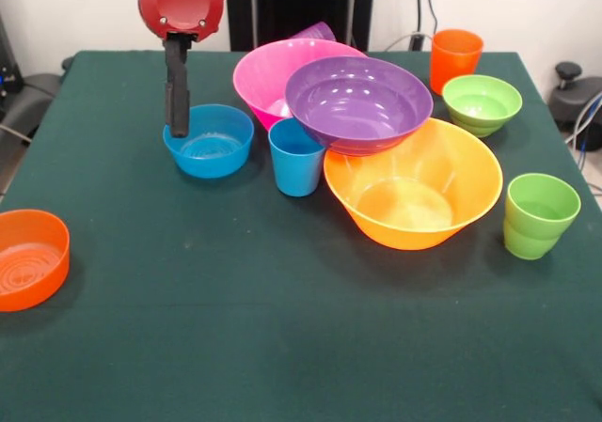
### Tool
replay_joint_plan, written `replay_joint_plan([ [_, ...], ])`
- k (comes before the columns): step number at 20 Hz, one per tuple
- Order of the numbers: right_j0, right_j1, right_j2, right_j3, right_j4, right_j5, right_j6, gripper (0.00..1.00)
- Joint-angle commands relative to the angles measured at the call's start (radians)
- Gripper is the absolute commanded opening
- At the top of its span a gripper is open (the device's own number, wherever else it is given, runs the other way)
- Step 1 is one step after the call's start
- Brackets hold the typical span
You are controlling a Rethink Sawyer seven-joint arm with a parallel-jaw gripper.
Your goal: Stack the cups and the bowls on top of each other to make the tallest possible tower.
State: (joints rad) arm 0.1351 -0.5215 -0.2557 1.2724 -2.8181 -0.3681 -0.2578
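Note:
My gripper [177, 127] hangs from the red wrist at the far left, its black tip high above the table, overlapping the rim of the small blue bowl [209, 142] only in view. The sky blue cup [297, 159] stands upright right of that bowl. The purple bowl [357, 102] rests tilted on the large pink bowl [268, 76] and the large yellow-orange bowl [414, 192]. The purple cup [316, 33] peeks out behind the pink bowl. The orange cup [455, 57] and small green bowl [482, 102] sit far right. The green cup [539, 215] stands at the right, the small orange bowl [28, 257] at the left edge.
Everything sits on a dark green table cloth [282, 337]. The robot's black pedestal [301, 4] stands behind the table's far edge. Cables and dark equipment lie beyond the table's right and left sides.

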Motion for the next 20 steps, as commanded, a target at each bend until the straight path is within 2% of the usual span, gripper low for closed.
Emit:
replay_joint_plan([
  [1,0.045,0.101,-0.011,-0.148,0.022,-0.140,0.391,1.00],
  [6,0.057,0.146,-0.049,-0.216,0.018,-0.196,0.465,1.00],
  [11,0.089,0.231,-0.105,-0.311,0.018,-0.242,0.595,1.00],
  [18,0.137,0.274,-0.159,-0.385,0.038,-0.299,0.689,1.00],
  [20,0.161,0.306,-0.179,-0.407,0.036,-0.304,0.723,1.00],
])
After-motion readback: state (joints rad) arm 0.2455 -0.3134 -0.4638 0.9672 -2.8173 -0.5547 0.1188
